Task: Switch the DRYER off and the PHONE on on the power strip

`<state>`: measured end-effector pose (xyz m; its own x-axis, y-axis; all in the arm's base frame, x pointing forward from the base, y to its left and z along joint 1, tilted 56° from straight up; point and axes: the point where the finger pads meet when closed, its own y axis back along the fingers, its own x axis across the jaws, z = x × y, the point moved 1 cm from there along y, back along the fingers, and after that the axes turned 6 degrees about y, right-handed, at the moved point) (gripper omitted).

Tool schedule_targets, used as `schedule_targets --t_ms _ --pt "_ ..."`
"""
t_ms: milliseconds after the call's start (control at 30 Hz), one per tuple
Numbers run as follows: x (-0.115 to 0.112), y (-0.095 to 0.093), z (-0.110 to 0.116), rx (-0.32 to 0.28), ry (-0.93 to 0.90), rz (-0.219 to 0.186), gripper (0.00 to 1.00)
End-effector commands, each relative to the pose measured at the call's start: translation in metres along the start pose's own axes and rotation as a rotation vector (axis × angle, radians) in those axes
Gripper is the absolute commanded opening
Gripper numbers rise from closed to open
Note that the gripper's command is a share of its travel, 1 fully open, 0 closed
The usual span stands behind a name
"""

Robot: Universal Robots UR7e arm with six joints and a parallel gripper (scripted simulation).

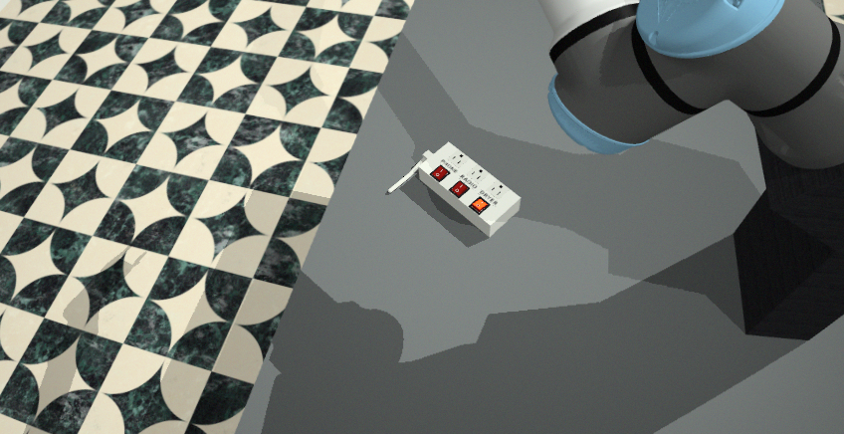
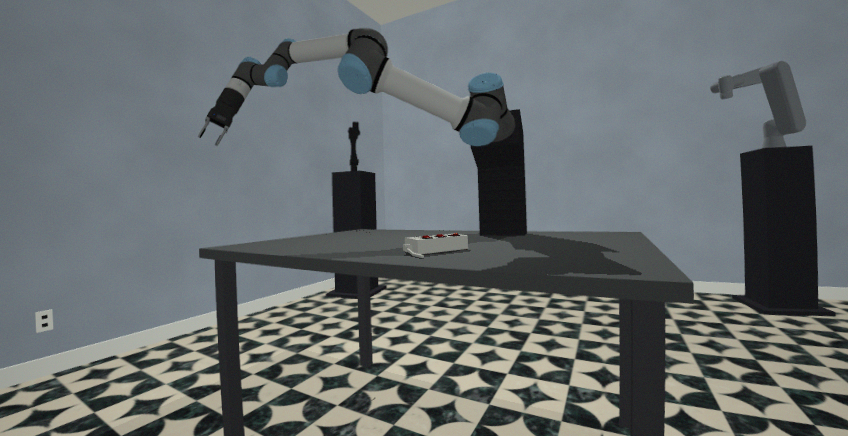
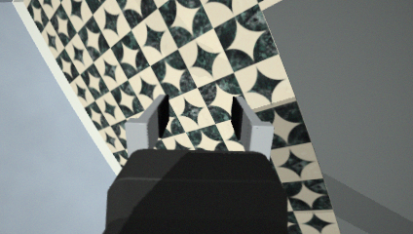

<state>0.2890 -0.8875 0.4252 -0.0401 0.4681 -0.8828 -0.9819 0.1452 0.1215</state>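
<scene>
Claw (image 2: 213, 135) released, high off table (image 2: 595, 277) edge. Power strip (image 1: 471, 188) flat, upright; dryer switch (image 1: 479, 205) lit, phone switch (image 1: 438, 172) dark.

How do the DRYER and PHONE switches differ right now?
The DRYER switch glows bright orange-red; the PHONE switch is dark red and unlit. The DRYER switch sits at the power strip's free end; the PHONE switch sits at the end where the cord leaves. Both are square rockers in one row on the white strip's top face, untouched by the open gripper.
</scene>
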Motion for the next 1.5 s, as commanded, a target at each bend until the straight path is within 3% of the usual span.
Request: schedule_targets --t_ms 0,1467 --pt "-0.0009 0.0012 0.0001 0.001 0.001 -0.001 1.00" --pt "0.0068 -0.0001 0.0078 0.006 0.001 0.004 1.00"
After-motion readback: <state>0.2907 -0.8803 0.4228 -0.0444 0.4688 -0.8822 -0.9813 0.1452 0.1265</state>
